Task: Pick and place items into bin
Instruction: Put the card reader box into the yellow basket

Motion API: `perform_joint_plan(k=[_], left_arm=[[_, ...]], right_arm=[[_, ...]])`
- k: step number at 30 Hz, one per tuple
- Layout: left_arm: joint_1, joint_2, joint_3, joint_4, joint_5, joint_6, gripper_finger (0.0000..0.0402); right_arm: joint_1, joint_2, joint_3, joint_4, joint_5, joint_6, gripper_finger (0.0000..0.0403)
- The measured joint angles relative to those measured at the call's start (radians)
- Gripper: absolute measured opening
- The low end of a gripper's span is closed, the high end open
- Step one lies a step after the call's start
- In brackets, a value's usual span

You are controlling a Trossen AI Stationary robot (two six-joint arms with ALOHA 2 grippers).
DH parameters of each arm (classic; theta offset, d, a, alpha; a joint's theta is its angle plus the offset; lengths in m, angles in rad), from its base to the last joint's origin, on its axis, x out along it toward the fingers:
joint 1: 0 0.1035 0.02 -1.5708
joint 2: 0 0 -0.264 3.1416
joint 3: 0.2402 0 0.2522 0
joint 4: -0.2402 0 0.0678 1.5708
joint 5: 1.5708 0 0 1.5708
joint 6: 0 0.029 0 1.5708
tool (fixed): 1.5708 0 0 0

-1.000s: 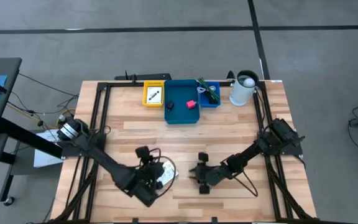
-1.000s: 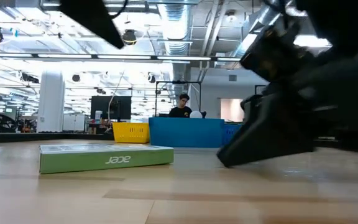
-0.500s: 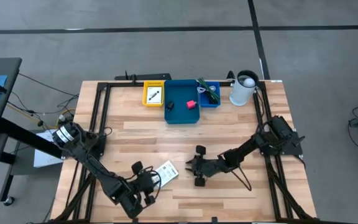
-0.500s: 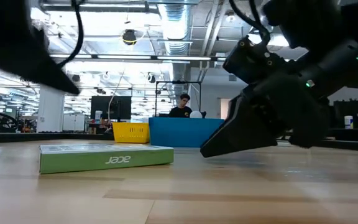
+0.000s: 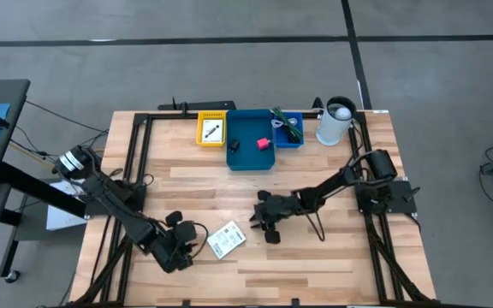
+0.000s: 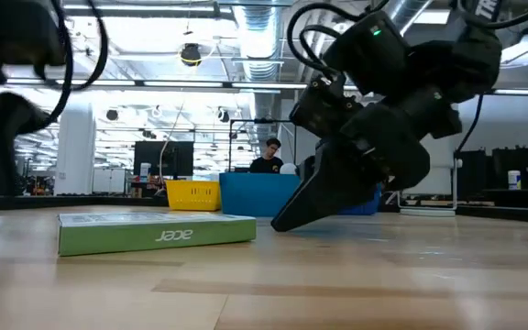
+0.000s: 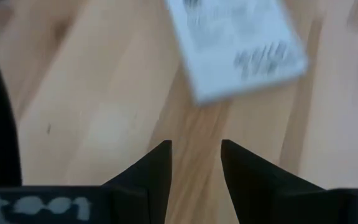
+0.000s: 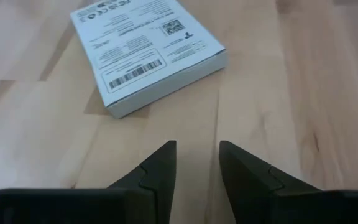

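Observation:
A flat box with a white printed top and a green side (image 5: 226, 239) (image 6: 154, 234) lies flat on the wood table. My left gripper (image 5: 195, 233) (image 7: 196, 158) is just left of the box (image 7: 235, 43), open by a narrow gap and holding nothing. My right gripper (image 5: 255, 221) (image 8: 197, 155) is low on the box's right side, pointing at the box (image 8: 145, 53), also narrowly open and holding nothing. The blue bin (image 5: 251, 158) at the far edge holds a pink-red block (image 5: 264, 143) and a small black piece (image 5: 234, 145).
Beside the blue bin stand a yellow bin (image 5: 200, 130) holding a card and a smaller blue bin (image 5: 299, 139) with a green stringy piece (image 5: 288, 127). A white cup (image 5: 335, 121) is at the far right corner. Bare wood lies between the box and the bins.
My left gripper has drawn back from over the box toward the table's left, uncovering it. My right gripper has moved toward the far edge and slightly left, closer to the box. The box has stayed where it lay.

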State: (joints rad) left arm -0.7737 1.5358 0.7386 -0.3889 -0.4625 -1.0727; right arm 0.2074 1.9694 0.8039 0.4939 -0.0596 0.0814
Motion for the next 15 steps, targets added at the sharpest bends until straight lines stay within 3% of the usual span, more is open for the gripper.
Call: perform_joint_plan(k=[3,10,15], left_arm=[[0.027,-0.023,-0.066,0.017,0.093,0.054,0.0130],[0.136,-0.029,-0.120,0.162,0.266,0.313,0.0130],[0.185,-0.025,-0.121,0.172,0.246,0.347,0.0130]], right_arm=[[-0.015,-0.001,0.002,-0.008,-0.056,-0.003,0.0118],[-0.002,-0.001,0.002,-0.011,-0.066,-0.033,0.0118],[-0.001,-0.001,0.013,-0.024,-0.079,-0.037,0.0118]])
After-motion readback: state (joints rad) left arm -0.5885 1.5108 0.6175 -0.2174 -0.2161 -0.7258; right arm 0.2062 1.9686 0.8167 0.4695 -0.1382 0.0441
